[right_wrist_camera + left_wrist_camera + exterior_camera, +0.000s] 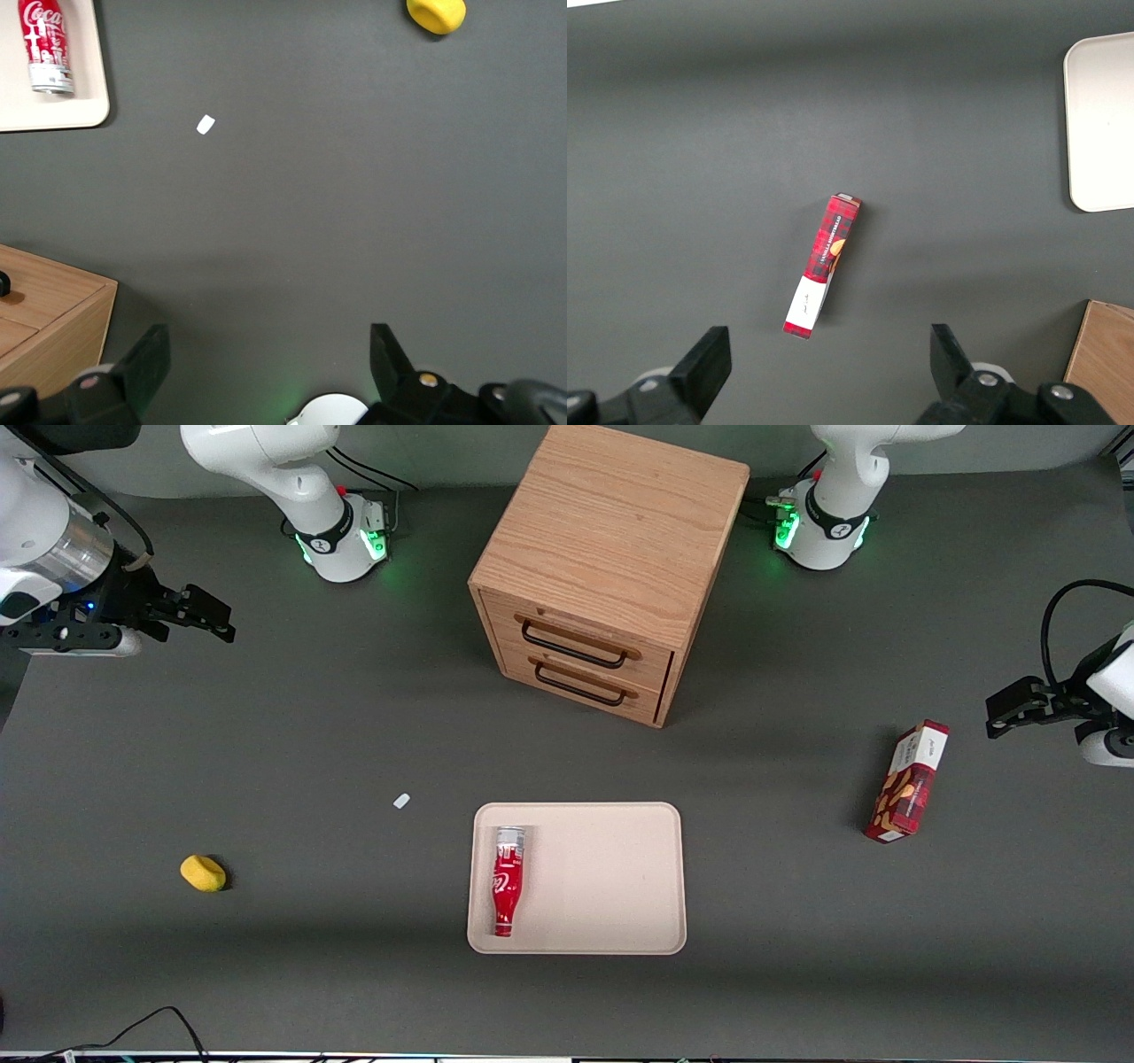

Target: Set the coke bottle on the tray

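Front view: the coke bottle lay flat on the tray, along the tray edge toward the working arm's end, silvery base pointing toward the cabinet and red cap toward the front camera. The gripper hung above bare table at the working arm's end, well apart from the tray, jaws spread and holding nothing. A yellow object sat on the table toward the working arm's end, a small white scrap between it and the tray (nearer the tray). A red snack box lay toward the parked arm's end. The cabinet showed two drawers, both closed. Left wrist view: the snack box lay on the grey table, with a tray corner and a bit of the cabinet at the frame edges. Right wrist view: the gripper fingers stood wide apart over empty table, nothing between them; the bottle rested on the tray, the white scrap just beside the tray corner, the yellow object well apart, a cabinet corner close by.
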`<state>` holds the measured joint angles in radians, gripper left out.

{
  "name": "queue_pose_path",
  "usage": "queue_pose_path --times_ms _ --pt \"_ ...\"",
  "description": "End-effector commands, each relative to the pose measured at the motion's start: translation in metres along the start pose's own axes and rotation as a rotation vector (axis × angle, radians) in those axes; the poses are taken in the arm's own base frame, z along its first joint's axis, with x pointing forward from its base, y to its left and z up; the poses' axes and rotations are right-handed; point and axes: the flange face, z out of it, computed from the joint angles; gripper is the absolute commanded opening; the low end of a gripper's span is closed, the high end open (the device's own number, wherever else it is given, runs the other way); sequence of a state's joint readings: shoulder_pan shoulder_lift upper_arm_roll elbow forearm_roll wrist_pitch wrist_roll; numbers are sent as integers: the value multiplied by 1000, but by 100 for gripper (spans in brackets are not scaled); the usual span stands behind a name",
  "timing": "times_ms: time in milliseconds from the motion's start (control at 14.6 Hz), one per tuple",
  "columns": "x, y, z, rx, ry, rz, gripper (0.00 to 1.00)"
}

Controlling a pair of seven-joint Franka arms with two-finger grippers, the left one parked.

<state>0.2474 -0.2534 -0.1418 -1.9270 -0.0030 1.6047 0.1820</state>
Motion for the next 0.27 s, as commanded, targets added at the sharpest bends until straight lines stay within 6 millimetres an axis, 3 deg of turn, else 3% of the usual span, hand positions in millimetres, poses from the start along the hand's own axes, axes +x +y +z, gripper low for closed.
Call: queue_pose_path --times_ms 0,205 --pt "-2 1 -10 13 -1 -14 100" --pt "-1 5 -9 13 -3 -7 100"
